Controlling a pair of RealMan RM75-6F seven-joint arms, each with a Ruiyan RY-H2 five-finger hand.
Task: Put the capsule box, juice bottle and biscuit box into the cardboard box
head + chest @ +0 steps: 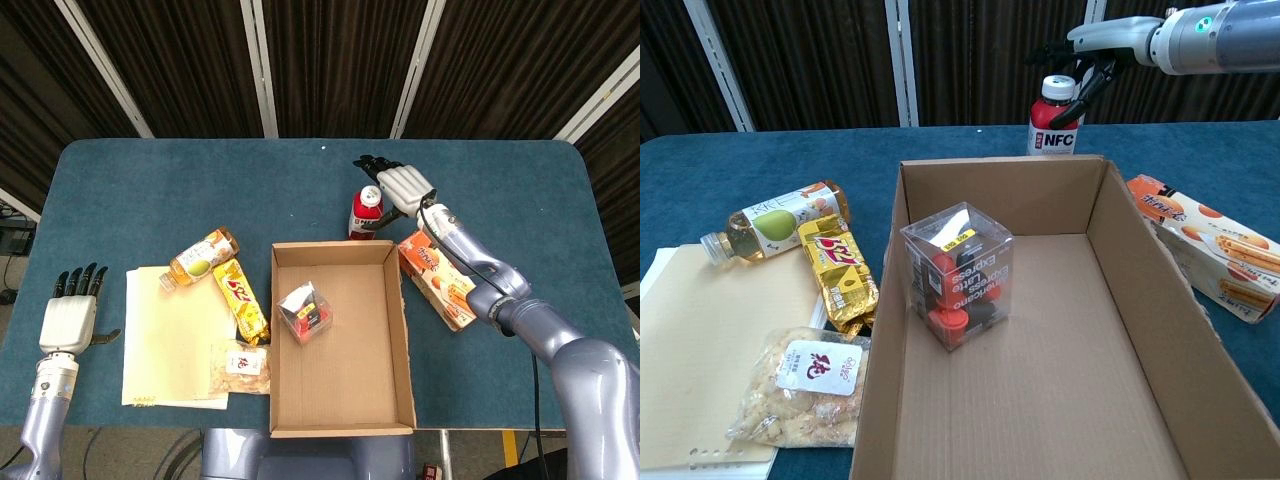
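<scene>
The clear capsule box (304, 310) (958, 275) stands inside the cardboard box (390, 350) (1140, 270), near its left wall. A red NFC juice bottle (366, 212) (1053, 120) stands upright just behind the box's far wall. My right hand (398, 183) (1102, 40) hovers at the bottle's cap, fingers spread, holding nothing. The orange biscuit box (440, 278) (1210, 245) lies flat to the right of the cardboard box. My left hand (68, 315) is open at the table's left edge, close beside the yellow pad; the chest view does not show it.
Left of the cardboard box lie a pale tea bottle (201, 257) (775, 218), a gold snack pack (241, 298) (840, 270), a clear bag of snacks (241, 366) (805, 390) and a yellow pad (170, 335).
</scene>
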